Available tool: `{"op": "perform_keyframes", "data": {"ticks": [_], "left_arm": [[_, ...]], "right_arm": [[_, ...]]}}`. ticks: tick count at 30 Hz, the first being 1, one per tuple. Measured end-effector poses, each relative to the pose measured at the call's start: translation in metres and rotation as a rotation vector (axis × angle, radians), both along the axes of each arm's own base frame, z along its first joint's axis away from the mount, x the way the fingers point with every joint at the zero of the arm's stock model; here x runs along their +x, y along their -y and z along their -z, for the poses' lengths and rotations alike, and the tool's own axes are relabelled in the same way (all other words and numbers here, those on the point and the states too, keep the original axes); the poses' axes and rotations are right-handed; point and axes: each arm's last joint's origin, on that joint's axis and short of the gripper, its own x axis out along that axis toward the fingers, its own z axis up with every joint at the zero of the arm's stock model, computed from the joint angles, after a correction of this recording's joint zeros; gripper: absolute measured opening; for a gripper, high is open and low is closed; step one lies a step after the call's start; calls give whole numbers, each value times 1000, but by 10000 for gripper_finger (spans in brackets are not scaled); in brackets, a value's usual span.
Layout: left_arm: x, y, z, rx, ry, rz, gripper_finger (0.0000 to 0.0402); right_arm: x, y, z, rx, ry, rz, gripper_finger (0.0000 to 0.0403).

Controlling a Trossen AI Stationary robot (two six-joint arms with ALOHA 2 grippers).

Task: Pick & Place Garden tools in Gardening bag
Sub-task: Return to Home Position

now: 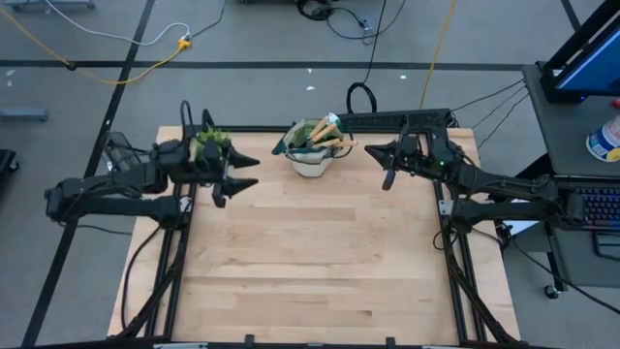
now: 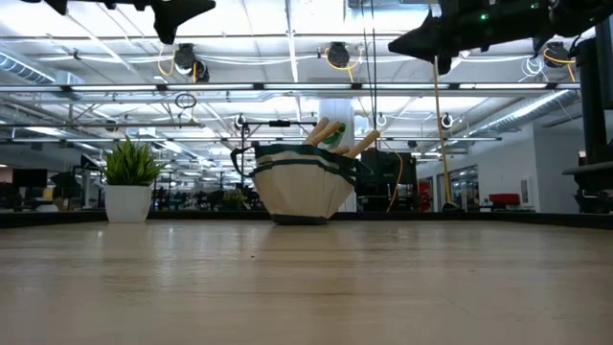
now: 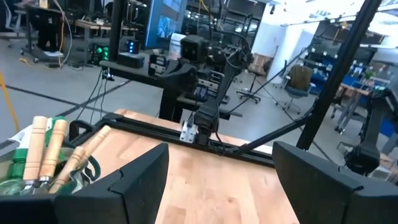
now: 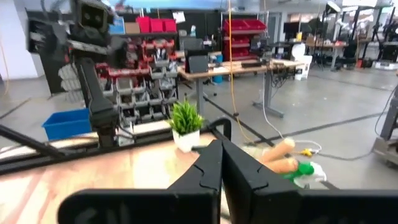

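The gardening bag (image 1: 312,155), beige with dark green trim, stands on its base at the far middle of the table (image 1: 320,271); it also shows in the low view (image 2: 302,192). Garden tools with wooden handles (image 1: 334,136) and something green stand in the bag and stick out of its top (image 2: 330,134) (image 3: 50,149) (image 4: 277,155). My left gripper (image 1: 247,172) hovers open to the left of the bag, high above the table (image 2: 177,14), with nothing between its fingers (image 3: 217,180). To the right of the bag, my right gripper (image 1: 371,151) hovers shut and holds nothing (image 4: 221,168).
A small potted green plant (image 2: 129,177) stands at the far left, under my left arm (image 1: 208,145). The wide near part of the table shows bare wood. A black frame rail (image 1: 397,118) runs along the far edge, to the right of the bag.
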Motion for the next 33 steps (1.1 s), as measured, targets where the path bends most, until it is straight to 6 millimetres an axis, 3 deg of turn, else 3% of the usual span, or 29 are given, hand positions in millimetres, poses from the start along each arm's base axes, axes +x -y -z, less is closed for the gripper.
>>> {"op": "perform_keyframes", "data": {"ticks": [10,19,25,33], "left_arm": [[-30,14,6,77,46,-23,294],[-39,17,46,45,87,-64,294],[-42,20,74,29,156,-47,294],[-51,20,85,40,171,-116,294]], "right_arm": [[-10,-4,-1,4,-32,0,0],[-29,-12,-1,53,-54,-3,0],[-37,-15,28,67,36,-5,0],[-57,-20,54,65,66,77,0]]}}
